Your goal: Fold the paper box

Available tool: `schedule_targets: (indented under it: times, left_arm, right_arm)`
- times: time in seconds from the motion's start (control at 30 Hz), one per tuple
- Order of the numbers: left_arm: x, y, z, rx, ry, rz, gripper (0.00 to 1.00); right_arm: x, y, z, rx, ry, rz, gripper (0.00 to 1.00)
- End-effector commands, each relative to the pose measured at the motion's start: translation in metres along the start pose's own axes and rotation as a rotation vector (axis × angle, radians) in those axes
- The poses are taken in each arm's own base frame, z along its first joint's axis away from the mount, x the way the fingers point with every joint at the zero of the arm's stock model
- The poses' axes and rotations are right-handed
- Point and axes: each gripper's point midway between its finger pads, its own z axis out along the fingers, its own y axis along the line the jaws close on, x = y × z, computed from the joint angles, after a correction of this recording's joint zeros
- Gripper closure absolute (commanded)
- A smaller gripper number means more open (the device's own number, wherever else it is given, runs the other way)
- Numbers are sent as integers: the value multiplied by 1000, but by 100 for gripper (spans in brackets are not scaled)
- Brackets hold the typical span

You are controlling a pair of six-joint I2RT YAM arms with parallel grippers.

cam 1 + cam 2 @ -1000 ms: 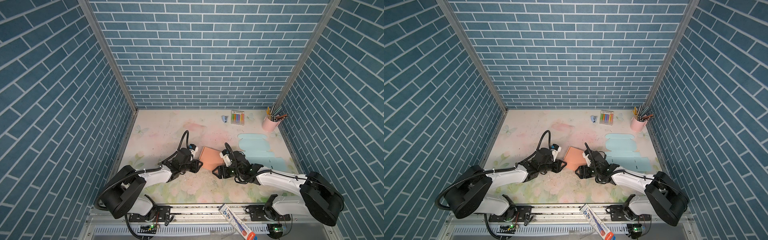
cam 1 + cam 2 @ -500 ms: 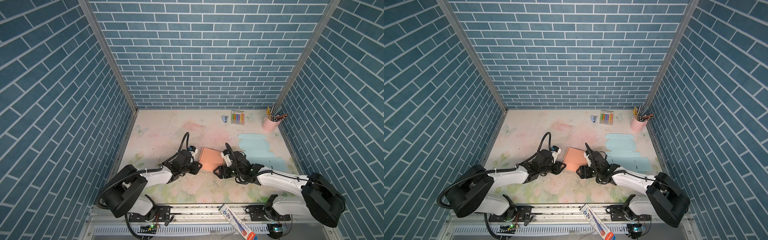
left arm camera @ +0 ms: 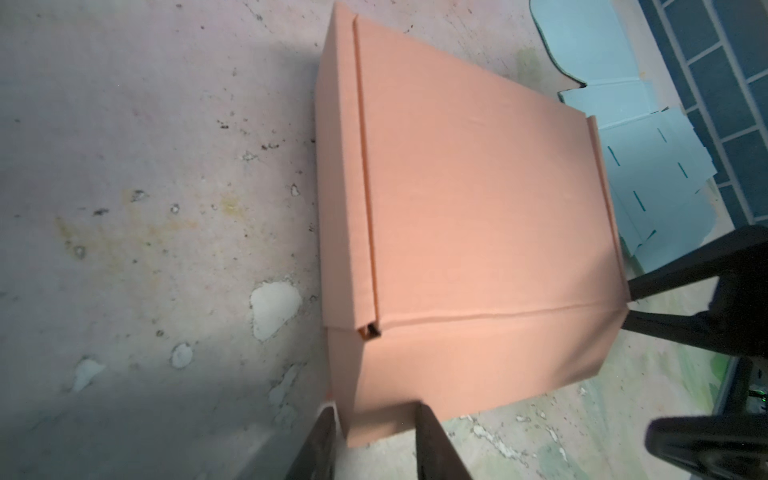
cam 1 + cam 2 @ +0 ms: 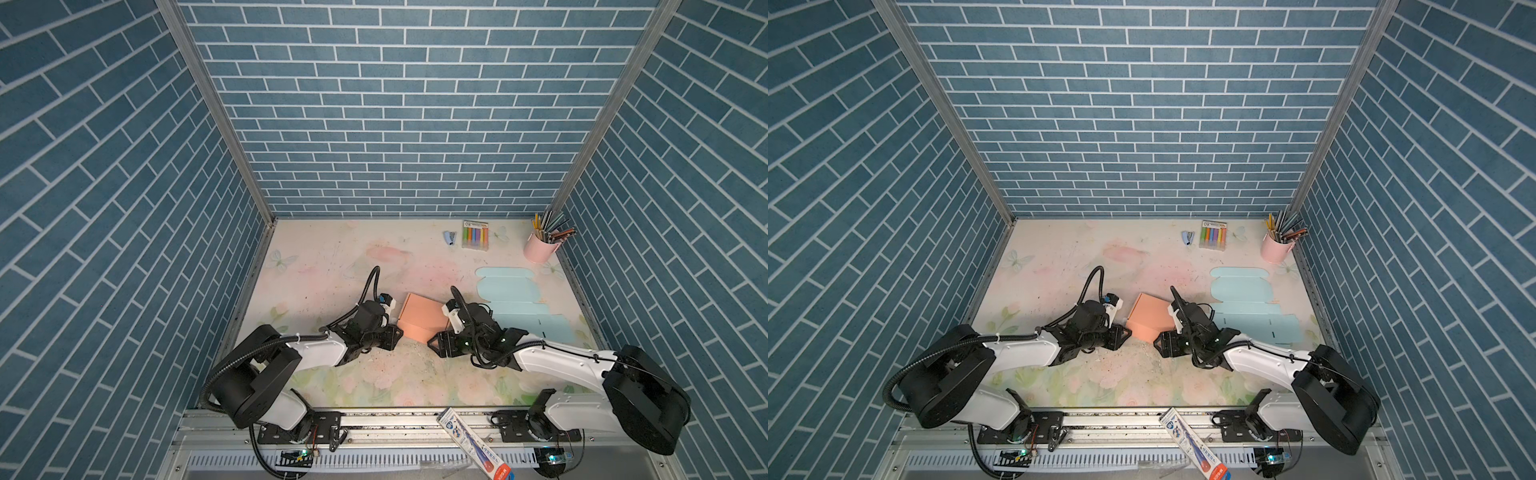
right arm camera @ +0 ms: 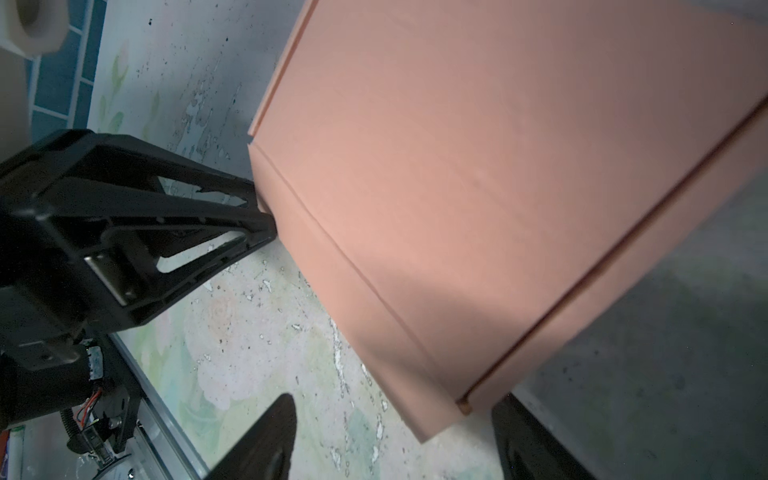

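There the left gripper [image 3: 374, 411] straddles the pink box [image 3: 478, 199] corner, grip unclear, while the right gripper [image 5: 395, 401] gapes wide at another, so best squeeze gently and evenly, keeping the lid seated.

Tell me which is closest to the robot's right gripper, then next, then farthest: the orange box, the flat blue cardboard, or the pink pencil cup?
Seen in a top view, from the right gripper:
1. orange box, just in front of it, in the middle.
2. flat blue cardboard, farther back on the right.
3. pink pencil cup, in the far right corner.
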Motion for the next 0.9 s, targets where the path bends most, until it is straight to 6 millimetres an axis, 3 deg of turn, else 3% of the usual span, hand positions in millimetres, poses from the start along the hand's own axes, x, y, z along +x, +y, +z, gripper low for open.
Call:
schedule_targets:
  times: [0.0,0.33,0.6,0.7,0.87]
  left_arm:
    - [-8,0,3,-13,-25,16,67]
    - [-4,-3,6,-11,-16,20,68]
    - [13,6,-20,-47,4,16,67]
    - [1,4,-36,-31,-28,17,64]
    - [-41,4,-44,-21,-85,37,55]
  right_arm:
    - [6,-6,2,25,10,-5,25]
    - [7,-11,-6,56,5,-7,23]
    - [11,-3,-23,23,-3,2,23]
    - [8,4,-29,-11,-16,19,20]
    - [-2,-5,-31,-1,-39,81,15]
